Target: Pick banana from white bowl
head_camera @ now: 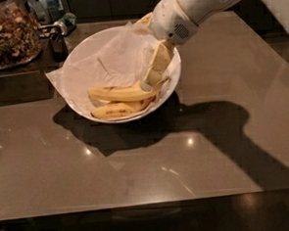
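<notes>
The white bowl (82, 67), lined with crinkled white paper, stands on the brown table at the back centre. Two bananas lie in its front part. The long, fairly straight banana (119, 93) lies across the bowl, and a shorter speckled banana (115, 110) lies just in front of it. My gripper (149, 84) reaches down into the bowl from the upper right, with its tip at the right end of the long banana. The white arm (196, 6) hides the bowl's far right rim.
A glass jar of nuts (9, 32) stands at the back left on a darker ledge. Small dark items (57, 39) sit between the jar and the bowl. The table's front edge (140, 206) runs across the bottom.
</notes>
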Action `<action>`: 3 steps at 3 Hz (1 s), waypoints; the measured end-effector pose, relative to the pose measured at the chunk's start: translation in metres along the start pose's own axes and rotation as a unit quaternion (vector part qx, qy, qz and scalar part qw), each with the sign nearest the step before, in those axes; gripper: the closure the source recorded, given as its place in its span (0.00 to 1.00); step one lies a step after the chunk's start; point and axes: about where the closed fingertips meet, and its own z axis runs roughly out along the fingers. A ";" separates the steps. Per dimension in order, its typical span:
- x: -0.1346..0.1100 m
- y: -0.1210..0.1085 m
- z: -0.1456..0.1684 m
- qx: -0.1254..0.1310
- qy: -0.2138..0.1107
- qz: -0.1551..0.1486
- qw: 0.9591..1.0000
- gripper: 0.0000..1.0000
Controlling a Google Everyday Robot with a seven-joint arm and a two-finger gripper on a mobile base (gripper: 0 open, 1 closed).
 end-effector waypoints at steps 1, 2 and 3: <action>0.004 -0.007 0.022 -0.026 -0.016 0.008 0.999 0.00; 0.017 -0.002 0.039 -0.047 -0.008 0.026 0.999 0.00; 0.032 0.003 0.054 -0.052 0.032 0.045 0.997 0.00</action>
